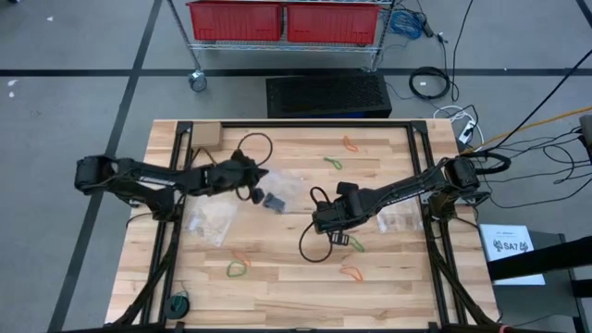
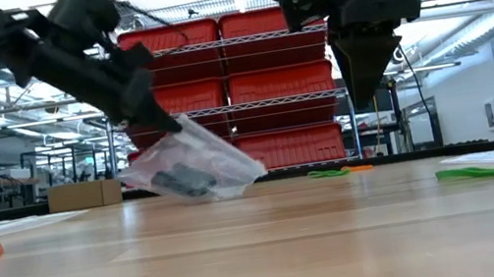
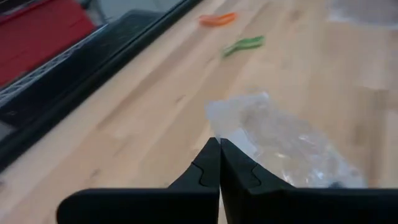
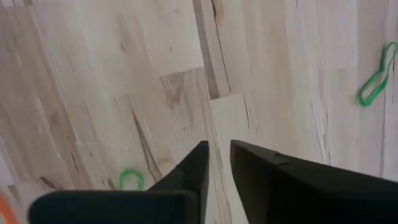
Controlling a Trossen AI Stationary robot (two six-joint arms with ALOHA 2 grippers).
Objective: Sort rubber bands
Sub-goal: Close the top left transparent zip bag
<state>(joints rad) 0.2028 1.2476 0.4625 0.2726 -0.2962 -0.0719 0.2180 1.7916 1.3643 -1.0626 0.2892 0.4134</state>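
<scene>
Two grippers over desk [image 1: 388, 287]. Left gripper [image 1: 262, 175], mid-desk: jaws closed on clear bag [image 2: 193, 163], lifted at one edge. Right gripper [image 4: 217, 163], right of centre: jaws slightly apart, empty. Rubber bands [image 1: 239, 269] scattered near back and front edges.

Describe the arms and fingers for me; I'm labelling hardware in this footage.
Both arms are dark, slender and jointed, with black cable loops running along them. The left gripper has two matte black, wedge-shaped fingers with a small stepped notch on each. The right gripper has similar black tapered fingers. I can read no markings.
</scene>
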